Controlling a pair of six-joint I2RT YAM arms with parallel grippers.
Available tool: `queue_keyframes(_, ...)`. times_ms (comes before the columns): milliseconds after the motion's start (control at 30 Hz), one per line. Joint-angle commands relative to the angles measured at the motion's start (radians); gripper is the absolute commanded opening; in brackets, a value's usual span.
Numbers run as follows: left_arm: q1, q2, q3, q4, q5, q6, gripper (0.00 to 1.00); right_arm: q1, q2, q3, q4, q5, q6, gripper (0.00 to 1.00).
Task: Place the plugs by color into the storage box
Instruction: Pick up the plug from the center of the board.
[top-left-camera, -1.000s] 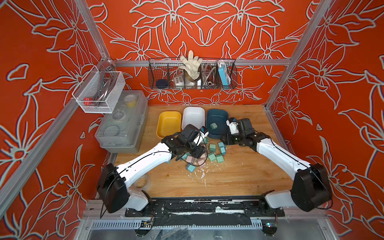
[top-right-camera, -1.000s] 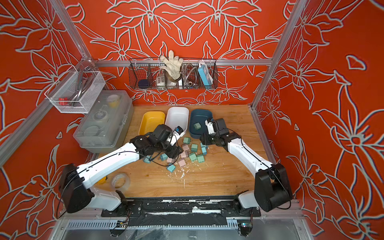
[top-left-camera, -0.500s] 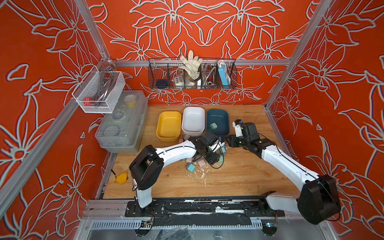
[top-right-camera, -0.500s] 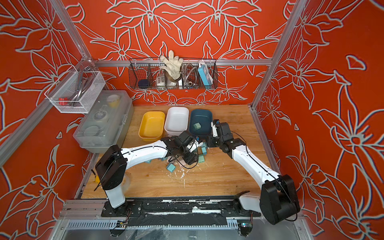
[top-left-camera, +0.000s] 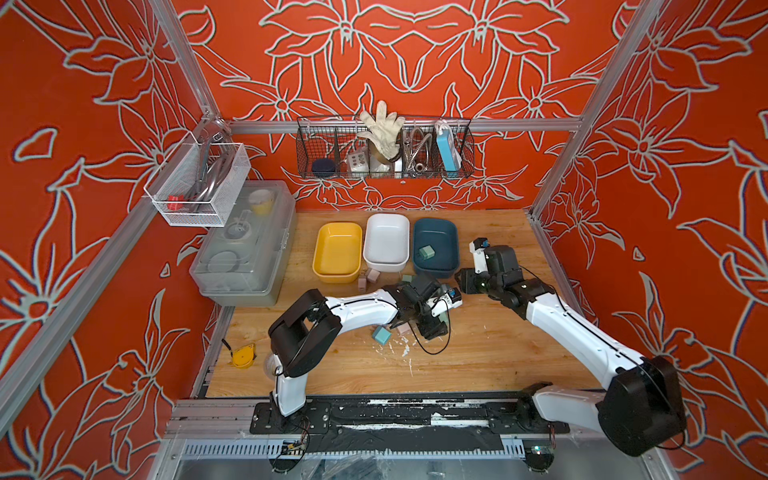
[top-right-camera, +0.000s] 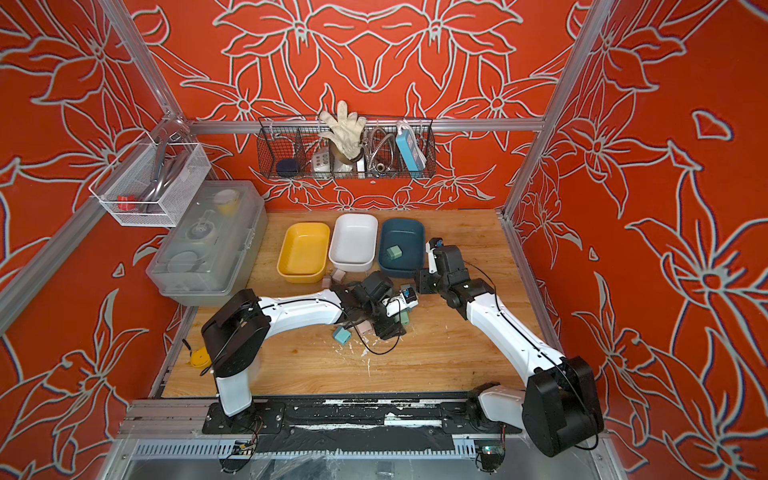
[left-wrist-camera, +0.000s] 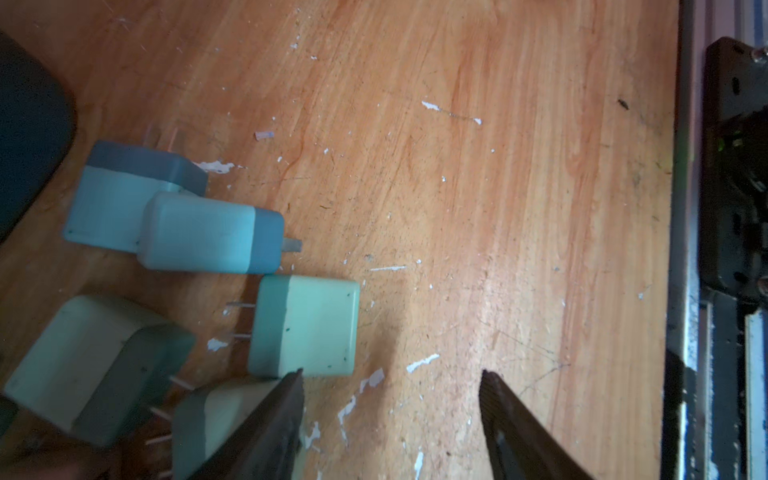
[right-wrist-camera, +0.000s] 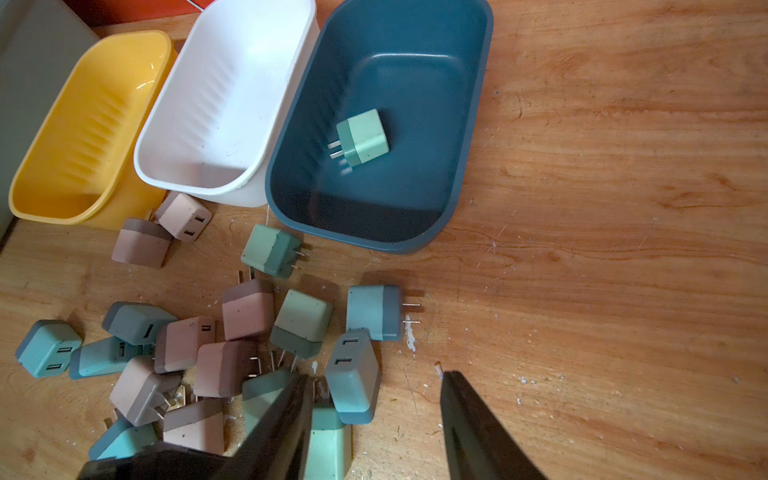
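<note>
Three storage boxes stand in a row: yellow (top-left-camera: 336, 251), white (top-left-camera: 386, 241) and dark blue (top-left-camera: 440, 237). One mint green plug (right-wrist-camera: 362, 137) lies in the dark blue one. Several pink, blue and green plugs (right-wrist-camera: 245, 309) lie loose in front of the boxes; in both top views the left arm hides most of them. My left gripper (left-wrist-camera: 390, 376) is open over bare wood, one finger beside a green plug (left-wrist-camera: 305, 326). My right gripper (right-wrist-camera: 376, 376) hangs open over the pile's right edge, a blue plug (right-wrist-camera: 353, 370) below it beside one finger (right-wrist-camera: 286, 415), untouched.
A grey lidded case (top-left-camera: 245, 245) stands left of the boxes. A wire basket (top-left-camera: 384, 149) hangs on the back wall and a white mesh basket (top-left-camera: 199, 187) on the left. A yellow tape measure (top-left-camera: 242, 356) lies at the front left. The left wrist's cable (top-left-camera: 432, 349) loops over the table.
My left arm has swung across the pile, carrying its gripper from near the white box to the pile's front right. The right gripper drew back from the blue box and its jaws narrowed slightly.
</note>
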Motion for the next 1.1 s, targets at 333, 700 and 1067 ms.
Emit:
queue_keyframes(333,0.0,0.119,0.07,-0.004,-0.1,0.003,0.68,-0.003,-0.01,-0.009,0.003,0.001,0.007,0.55)
queue_keyframes(700,0.001,0.168,0.079,0.008,-0.159,0.028,0.67,0.003,0.007,-0.007,0.006,0.004,0.009,0.55)
queue_keyframes(1067,0.002,0.147,0.047,0.032,-0.141,0.039,0.48,0.0,-0.003,-0.034,0.032,0.049,0.01,0.56)
